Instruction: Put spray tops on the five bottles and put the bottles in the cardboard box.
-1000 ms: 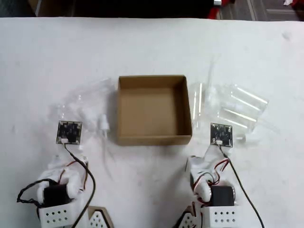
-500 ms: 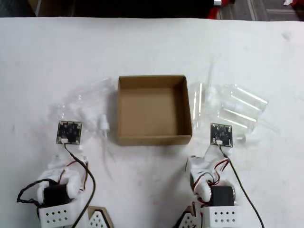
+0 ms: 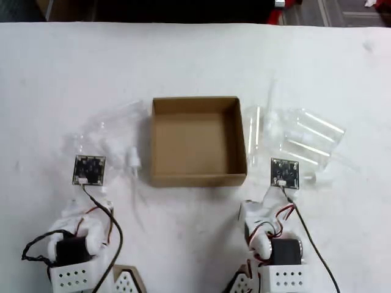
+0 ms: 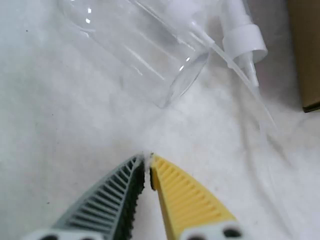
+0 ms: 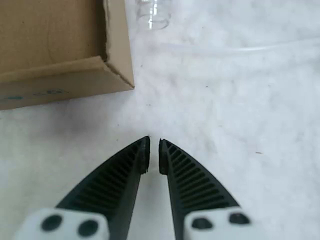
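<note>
lying near the narrow left pincer (image 4: 147,162), a clear bottle (image 4: 135,45) and a spray top (image 4: 243,36) sit left of the cardboard box (image 3: 198,179). more bottles (image 3: 299,143) lie just beside its right wall. the right pincer (image 5: 153,155), narrow too, is over bare tabletop (image 5: 240,100) near the box corner.

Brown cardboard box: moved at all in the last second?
No. The open brown cardboard box keeps the same spot relative to the white table's far edge in the high view.

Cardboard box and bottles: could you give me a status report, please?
Left gripper shut, right gripper shut, both empty. Bottles lie outside cardboard box. Nothing blocking.
</note>
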### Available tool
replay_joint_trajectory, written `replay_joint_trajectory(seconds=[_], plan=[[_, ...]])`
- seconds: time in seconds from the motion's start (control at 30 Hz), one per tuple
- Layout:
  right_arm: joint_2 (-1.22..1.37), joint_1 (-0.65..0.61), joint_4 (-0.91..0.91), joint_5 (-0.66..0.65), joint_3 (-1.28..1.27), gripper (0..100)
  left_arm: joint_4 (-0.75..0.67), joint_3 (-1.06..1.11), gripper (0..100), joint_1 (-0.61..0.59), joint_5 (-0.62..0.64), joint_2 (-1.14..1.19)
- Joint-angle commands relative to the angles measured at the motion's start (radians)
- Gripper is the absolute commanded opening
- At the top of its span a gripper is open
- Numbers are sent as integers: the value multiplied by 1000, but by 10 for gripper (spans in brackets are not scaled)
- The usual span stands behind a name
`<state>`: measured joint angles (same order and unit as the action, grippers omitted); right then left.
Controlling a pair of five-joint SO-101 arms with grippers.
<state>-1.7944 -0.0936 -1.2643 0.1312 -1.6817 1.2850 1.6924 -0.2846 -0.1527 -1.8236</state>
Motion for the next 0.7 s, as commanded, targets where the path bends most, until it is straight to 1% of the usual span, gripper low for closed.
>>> replay_joint_trajectory(seconds=[0.0, 0.67], plan=[[-7, 4, -7, -2, -8, 16, 5, 0, 23, 4, -6, -12], [-7, -2, -7, -2, -8, 16, 5, 0, 23, 7, -6, -12]])
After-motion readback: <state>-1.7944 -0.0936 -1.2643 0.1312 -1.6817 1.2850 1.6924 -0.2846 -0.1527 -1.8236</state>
